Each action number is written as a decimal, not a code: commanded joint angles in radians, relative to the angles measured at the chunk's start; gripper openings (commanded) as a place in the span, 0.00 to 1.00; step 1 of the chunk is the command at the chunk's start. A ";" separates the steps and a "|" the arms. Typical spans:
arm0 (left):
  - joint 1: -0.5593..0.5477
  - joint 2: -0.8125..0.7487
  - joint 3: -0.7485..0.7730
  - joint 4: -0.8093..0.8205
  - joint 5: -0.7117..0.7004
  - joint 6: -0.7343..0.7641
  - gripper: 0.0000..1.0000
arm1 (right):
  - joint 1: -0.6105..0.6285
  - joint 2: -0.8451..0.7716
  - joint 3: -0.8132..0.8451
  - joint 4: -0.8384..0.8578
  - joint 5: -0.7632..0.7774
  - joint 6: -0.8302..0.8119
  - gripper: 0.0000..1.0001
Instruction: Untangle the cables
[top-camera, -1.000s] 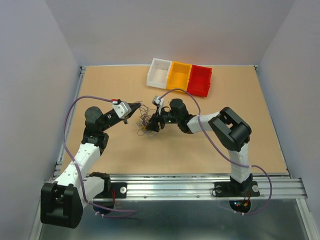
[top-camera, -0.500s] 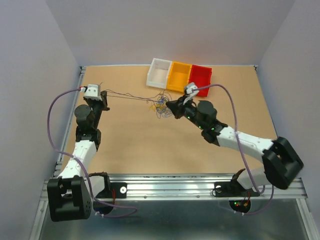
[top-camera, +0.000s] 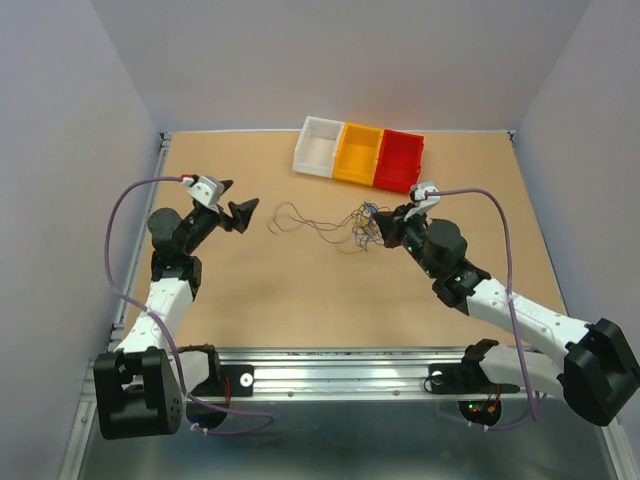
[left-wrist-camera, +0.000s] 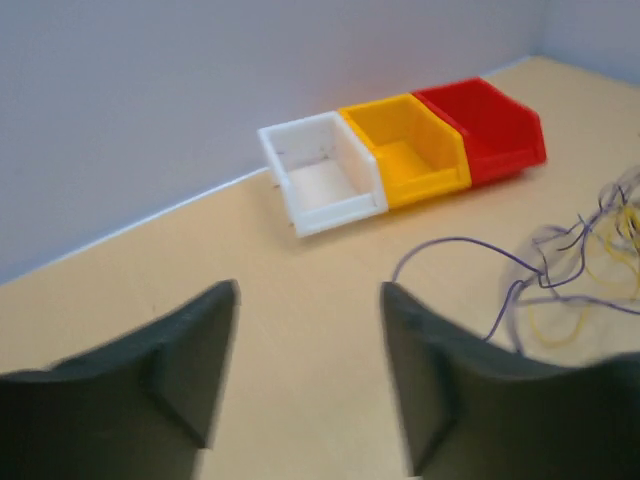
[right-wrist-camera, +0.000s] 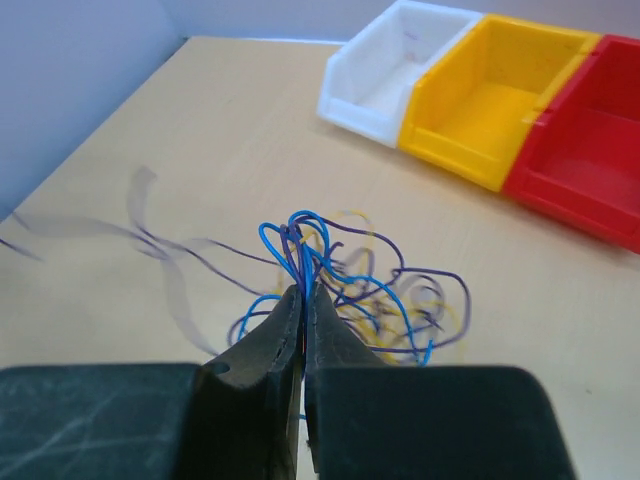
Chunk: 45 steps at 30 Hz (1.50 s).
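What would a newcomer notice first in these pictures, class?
The white, yellow and red bins stand in a bright row at the far edge of the table. Nearer, the right hand is shut on a tangle of thin blue, purple and yellow cables. The left hand stands open and empty to the left.

The cables (right-wrist-camera: 345, 290) are blue, dark purple and yellow. There is a white bin (top-camera: 318, 146), an orange-yellow bin (top-camera: 357, 154) and a red bin (top-camera: 399, 160), and the bench (top-camera: 300, 300) is plain light brown. The fingers (right-wrist-camera: 260, 350) are black.
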 joint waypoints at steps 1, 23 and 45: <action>-0.134 -0.035 0.009 -0.009 0.227 0.182 0.92 | -0.007 0.042 0.011 0.083 -0.269 -0.036 0.00; -0.540 0.244 0.068 0.063 0.029 0.274 0.83 | 0.045 0.128 0.088 0.196 -0.628 0.032 0.01; -0.495 0.099 0.065 0.001 -0.370 0.207 0.00 | 0.048 -0.180 -0.105 0.172 -0.182 0.013 0.37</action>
